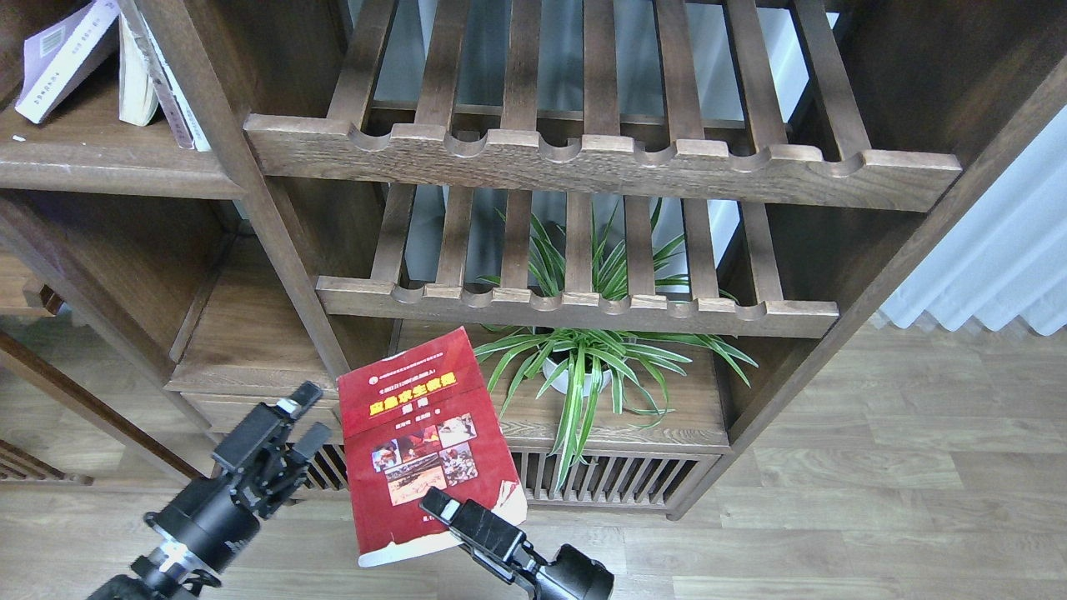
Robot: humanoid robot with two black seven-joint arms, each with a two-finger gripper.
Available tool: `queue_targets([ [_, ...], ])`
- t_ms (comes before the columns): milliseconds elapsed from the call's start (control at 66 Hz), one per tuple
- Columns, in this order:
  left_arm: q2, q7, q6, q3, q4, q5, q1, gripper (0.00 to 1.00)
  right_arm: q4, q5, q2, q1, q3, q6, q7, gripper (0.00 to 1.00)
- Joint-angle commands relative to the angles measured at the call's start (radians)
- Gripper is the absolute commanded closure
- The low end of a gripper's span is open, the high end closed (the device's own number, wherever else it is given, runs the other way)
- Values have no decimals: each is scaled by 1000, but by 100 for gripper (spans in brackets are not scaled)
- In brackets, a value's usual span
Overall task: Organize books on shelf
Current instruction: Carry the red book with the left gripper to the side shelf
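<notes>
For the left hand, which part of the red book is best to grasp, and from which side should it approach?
Probably the long left edge of the red book, approached from the left. The right hand is shut on the lower right part of the cover, so that end is taken. The left edge is bare, faces the open left hand, and lies close beside it. A thin paperback suits a pinch across its thickness.

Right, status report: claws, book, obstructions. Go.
Right claw shut on red book, gripping its lower edge. Left claw open, empty, just left of the book. Slatted rack and potted plant beyond the book.
</notes>
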Motion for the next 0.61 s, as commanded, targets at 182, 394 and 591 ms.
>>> queue_targets([
  [182,-14,-44,0,103,4,-2,-27,43,3,-1,0,1,0,0,0,92],
  [394,-13,-70,0,133,3,-2,-50,80,3,-1,0,1,0,0,0,92],
  [591,-13,-68,0,122,3,-2,-53,93,5,-1,0,1,0,0,2,85],
])
